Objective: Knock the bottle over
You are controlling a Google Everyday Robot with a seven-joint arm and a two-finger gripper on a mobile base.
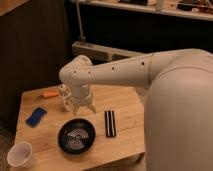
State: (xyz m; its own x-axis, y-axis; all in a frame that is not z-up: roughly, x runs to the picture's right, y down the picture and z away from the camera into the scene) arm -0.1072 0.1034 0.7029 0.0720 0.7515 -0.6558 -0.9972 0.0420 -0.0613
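Note:
The small white bottle [64, 98] stands upright on the wooden table [125, 107], at its back left. My gripper [82, 107] points down at the table just to the right of the bottle, very close to it or touching it. The white arm reaches in from the right and hides the table behind the gripper.
An orange stick [49, 93] lies left of the bottle at the table's back. A blue object [36, 116] lies at the left. A black bowl [76, 136] sits in front of the gripper, a black bar [110, 123] to its right, and a white paper cup [19, 155] at the front left corner.

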